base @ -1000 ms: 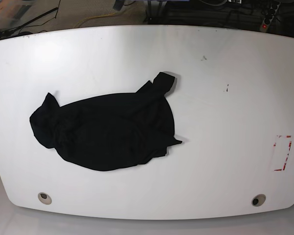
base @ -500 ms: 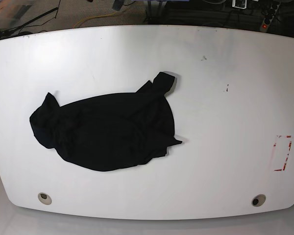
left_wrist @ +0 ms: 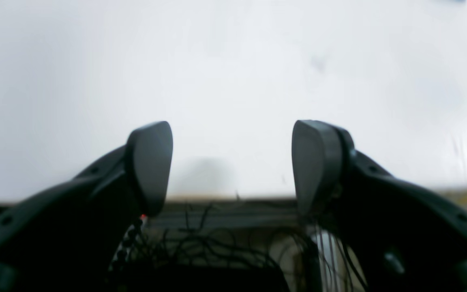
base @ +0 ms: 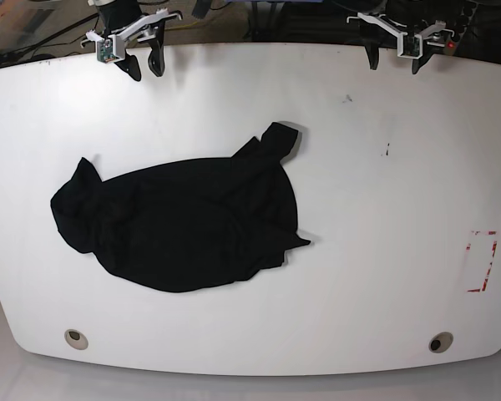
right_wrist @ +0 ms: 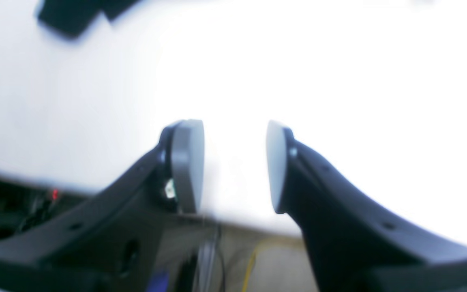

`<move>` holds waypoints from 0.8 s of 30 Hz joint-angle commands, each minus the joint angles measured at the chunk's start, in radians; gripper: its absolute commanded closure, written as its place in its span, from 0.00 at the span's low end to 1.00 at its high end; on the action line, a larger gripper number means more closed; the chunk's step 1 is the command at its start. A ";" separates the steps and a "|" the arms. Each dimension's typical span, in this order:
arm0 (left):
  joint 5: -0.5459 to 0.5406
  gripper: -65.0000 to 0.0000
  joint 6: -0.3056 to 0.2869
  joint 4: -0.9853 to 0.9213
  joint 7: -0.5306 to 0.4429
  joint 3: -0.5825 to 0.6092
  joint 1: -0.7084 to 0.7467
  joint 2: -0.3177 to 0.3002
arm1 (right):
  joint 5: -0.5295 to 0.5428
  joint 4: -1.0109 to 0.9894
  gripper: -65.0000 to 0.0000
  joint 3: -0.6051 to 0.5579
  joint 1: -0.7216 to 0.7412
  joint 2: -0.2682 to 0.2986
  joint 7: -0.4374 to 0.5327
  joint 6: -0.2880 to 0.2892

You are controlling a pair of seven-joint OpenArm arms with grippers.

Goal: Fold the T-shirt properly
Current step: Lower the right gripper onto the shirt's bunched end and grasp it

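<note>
1. The left gripper (base: 394,57) hangs over the table's (base: 384,251) far edge on the base view's right, jaws spread wide with nothing between them.
2. The right gripper (base: 144,63) hangs over the far edge on that view's left, jaws parted and empty.
3. One T-shirt (base: 192,221), black and crumpled, lies left of the table's centre, well apart from both grippers.
4. Two round holes (base: 76,337) sit near the front edge, and one red-marked rectangle (base: 482,261) near the right.

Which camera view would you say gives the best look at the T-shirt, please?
The base view: it shows the whole T-shirt lying crumpled on the white table. The right wrist view catches only a blurred black piece of it at its top left corner, and the left wrist view shows only a tiny bit of it.
</note>
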 commanded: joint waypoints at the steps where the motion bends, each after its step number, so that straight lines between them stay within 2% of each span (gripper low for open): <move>1: -0.001 0.34 0.006 0.017 -0.022 -0.003 0.002 -0.002 | 0.007 0.020 0.62 0.005 0.040 0.023 -0.019 0.008; 4: -0.001 0.34 0.006 0.017 -0.022 -0.003 -0.013 -0.002 | -0.008 0.020 0.62 0.002 0.123 0.075 -0.102 0.008; 7: 0.000 0.34 0.008 0.017 -0.022 -0.003 -0.016 -0.002 | -0.027 0.018 0.61 0.002 0.208 0.097 -0.185 0.008; 13: 0.000 0.34 0.008 0.013 -0.022 0.000 -0.019 -0.002 | -0.108 0.015 0.35 -0.001 0.369 0.129 -0.302 0.009; 15: 0.002 0.34 0.008 0.011 -0.022 0.023 -0.036 -0.003 | -0.133 0.014 0.31 -0.001 0.433 0.132 -0.329 0.011; 17: 0.002 0.34 0.008 0.011 -0.021 0.035 -0.047 -0.008 | -0.165 -0.005 0.32 -0.003 0.485 0.133 -0.363 0.044; 22: 0.003 0.34 0.008 0.011 -0.021 0.057 -0.059 -0.007 | -0.298 -0.078 0.32 -0.004 0.652 0.129 -0.441 0.200; 24: 0.003 0.34 0.008 0.011 -0.019 0.075 -0.071 -0.010 | -0.352 -0.118 0.32 -0.004 0.708 0.127 -0.451 0.200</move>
